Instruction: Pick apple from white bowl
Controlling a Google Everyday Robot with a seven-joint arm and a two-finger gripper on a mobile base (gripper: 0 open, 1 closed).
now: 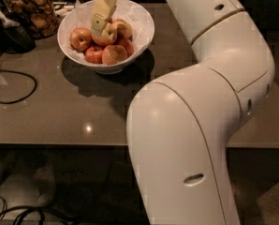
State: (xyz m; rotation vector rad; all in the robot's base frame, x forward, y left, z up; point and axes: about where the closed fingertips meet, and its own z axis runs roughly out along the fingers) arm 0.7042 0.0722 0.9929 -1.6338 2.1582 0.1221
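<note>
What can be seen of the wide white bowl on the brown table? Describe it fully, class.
The wide, glossy white bowl has flaring sides and a crinkled white paper lining. It stands upright on the shiny brown table, casting a shadow towards the camera. A pile of red and yellow apples fills it. The cream gripper hangs over the pile, inside the rim.
</note>
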